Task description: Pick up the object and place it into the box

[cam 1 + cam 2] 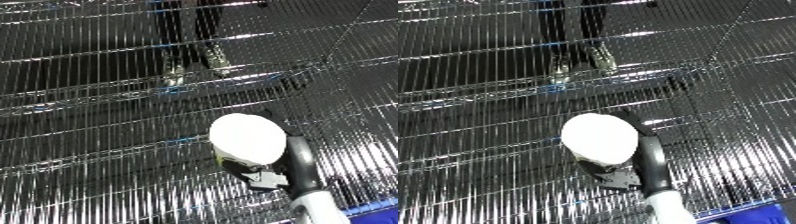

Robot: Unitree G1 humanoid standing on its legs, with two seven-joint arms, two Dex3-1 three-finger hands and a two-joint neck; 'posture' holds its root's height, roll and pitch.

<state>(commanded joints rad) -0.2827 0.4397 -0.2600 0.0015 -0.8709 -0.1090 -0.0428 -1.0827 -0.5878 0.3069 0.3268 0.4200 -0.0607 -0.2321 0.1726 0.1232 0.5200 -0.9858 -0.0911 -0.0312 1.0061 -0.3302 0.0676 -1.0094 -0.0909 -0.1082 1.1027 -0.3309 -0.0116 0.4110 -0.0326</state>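
Nearest, at the lower right of both views, a white and silver forearm is seen rising into the picture, ended by the black right hand (298, 165). Its fingers are curled round the back and underside of a white, round, smooth-looking object (247, 137), perhaps a ball or a domed lid, which is thus held up off the surface below. A thumb or finger is seen along the object's right side; the rest of the grasp is hidden beneath it. A yellowish trace at the object's lower left edge cannot be identified.

From its plain rounded form the object is judged to be light and fairly stiff, and probably slippery, so it is best cupped from below and the sides, as it is now, not pinched at the top.

Beneath and beyond, a shiny metal wire grid (89, 150) fills the view, and its glare makes depth hard to read. A blue edge (753, 212) is cut off at the lower right corner; whether it belongs to the bin cannot be told. The left hand is not shown.
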